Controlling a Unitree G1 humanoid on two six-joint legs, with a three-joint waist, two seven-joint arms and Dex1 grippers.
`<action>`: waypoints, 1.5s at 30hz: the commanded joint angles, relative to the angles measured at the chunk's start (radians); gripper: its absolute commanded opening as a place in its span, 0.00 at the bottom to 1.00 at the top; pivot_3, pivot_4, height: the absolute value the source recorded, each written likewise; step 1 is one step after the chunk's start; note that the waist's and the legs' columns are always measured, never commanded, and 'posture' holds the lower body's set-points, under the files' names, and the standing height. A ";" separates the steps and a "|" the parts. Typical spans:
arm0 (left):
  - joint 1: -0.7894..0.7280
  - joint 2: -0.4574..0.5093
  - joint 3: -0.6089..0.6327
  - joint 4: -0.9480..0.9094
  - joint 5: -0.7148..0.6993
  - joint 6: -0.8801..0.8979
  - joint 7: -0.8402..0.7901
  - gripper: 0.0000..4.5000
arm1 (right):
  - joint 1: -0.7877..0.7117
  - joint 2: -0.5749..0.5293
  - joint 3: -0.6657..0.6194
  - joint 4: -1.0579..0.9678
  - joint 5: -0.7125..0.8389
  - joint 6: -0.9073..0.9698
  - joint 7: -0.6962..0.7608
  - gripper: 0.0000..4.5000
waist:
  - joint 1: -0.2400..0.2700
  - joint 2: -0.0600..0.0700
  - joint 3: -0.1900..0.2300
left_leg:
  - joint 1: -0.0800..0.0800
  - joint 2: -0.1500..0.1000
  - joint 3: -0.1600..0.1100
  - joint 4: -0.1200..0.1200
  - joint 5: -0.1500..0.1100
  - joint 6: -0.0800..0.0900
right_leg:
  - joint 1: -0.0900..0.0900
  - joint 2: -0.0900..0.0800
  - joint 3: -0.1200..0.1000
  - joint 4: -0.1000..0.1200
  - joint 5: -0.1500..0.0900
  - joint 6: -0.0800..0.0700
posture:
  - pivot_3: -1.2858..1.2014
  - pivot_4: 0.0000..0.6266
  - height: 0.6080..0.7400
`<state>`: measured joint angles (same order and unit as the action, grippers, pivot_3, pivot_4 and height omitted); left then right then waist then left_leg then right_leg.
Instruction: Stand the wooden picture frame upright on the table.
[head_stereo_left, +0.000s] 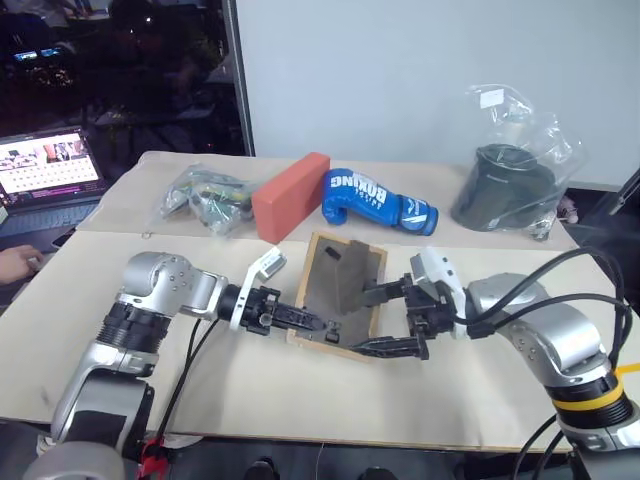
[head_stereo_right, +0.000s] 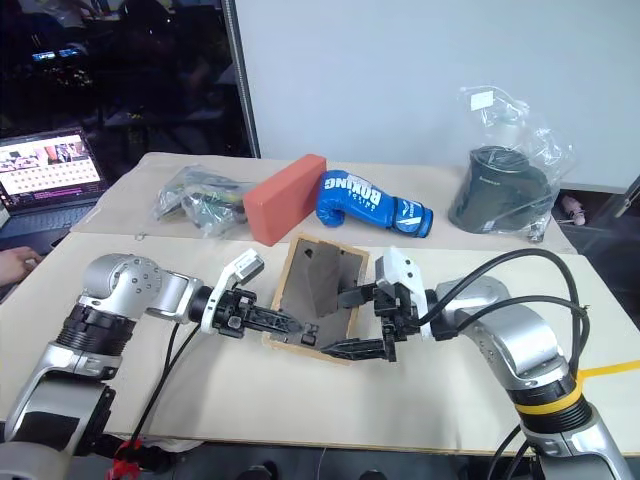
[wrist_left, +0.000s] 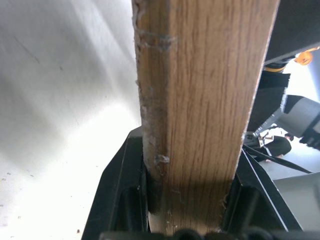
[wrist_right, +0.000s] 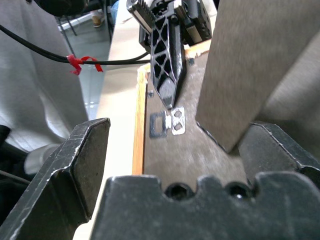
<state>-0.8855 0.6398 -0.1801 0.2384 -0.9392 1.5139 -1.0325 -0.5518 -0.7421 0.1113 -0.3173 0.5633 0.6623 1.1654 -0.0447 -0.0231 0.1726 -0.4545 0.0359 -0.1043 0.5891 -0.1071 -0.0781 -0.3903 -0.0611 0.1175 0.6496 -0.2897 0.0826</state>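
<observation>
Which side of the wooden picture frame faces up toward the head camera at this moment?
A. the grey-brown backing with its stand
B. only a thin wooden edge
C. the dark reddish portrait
A: the wooden picture frame shows its grey-brown backing and the stand folded out from it.

The wooden picture frame (head_stereo_left: 340, 295) is small and rectangular, with a light-wood border. Its grey-brown backing faces up, and the stand on this backing is opened out from it. The frame is tilted, with its near edge lifted above the beige tabletop (head_stereo_left: 300, 390), which is made of two joined boards.
</observation>
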 joint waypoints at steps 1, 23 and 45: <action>-0.060 0.034 0.021 0.042 -0.004 -0.038 -0.130 0.26 | 0.018 -0.096 -0.081 0.016 -0.024 -0.032 0.021 0.99 | 0.003 0.000 0.001 | -0.001 0.000 0.000 0.000 0.000 0.000 | 0.000 0.000 0.000 0.000 0.000 0.000 | 0.52 0.24 0.91; -0.001 -0.058 0.128 0.146 -0.073 0.095 -0.269 0.26 | -0.103 0.056 0.016 0.484 -1.220 -1.521 -0.984 0.99 | -0.010 0.001 0.005 | -0.001 -0.001 -0.001 0.001 0.005 -0.004 | -0.008 0.000 0.001 0.015 -0.001 -0.002 | 0.52 0.24 0.91; 0.077 -0.030 0.126 0.025 -0.016 -0.078 -0.300 0.26 | -0.180 -0.001 0.059 0.549 -1.345 -1.651 -1.202 0.28 | -0.027 0.001 0.005 | 0.005 -0.001 -0.001 0.000 0.006 -0.003 | -0.002 0.000 0.001 0.015 0.002 -0.008 | 0.52 0.24 0.91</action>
<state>-0.8005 0.5857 -0.0738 0.3186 -0.9679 1.5067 -1.3210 -0.7219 -0.7340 0.1791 0.2382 -0.8114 -0.9665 -0.0152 -0.0720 -0.0221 0.1779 -0.4491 0.0351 -0.1053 0.5888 -0.1012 -0.0813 -0.3913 -0.0608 0.1185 0.6647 -0.2875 0.0744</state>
